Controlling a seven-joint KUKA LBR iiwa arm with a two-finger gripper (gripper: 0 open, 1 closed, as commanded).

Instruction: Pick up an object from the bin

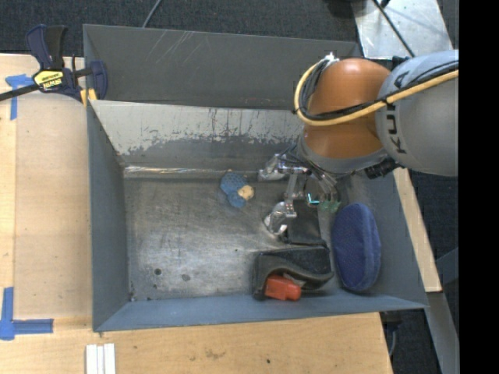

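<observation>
The bin [171, 240] is dull grey metal, scratched (the floor most); the blue oval case [357, 246] looks matt cloth, the gripper [281, 218] shiny metal, the orange cover [347, 107] glossy.

grey bin [107, 209] holds a navy case [357, 246] and a black, red-tipped tool [302, 263].

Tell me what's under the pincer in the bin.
The pincer is over the far end of a black thing with a red tab, beside a blue pouch. The arm covers the back right corner of the bin, so anything there is hidden.
</observation>
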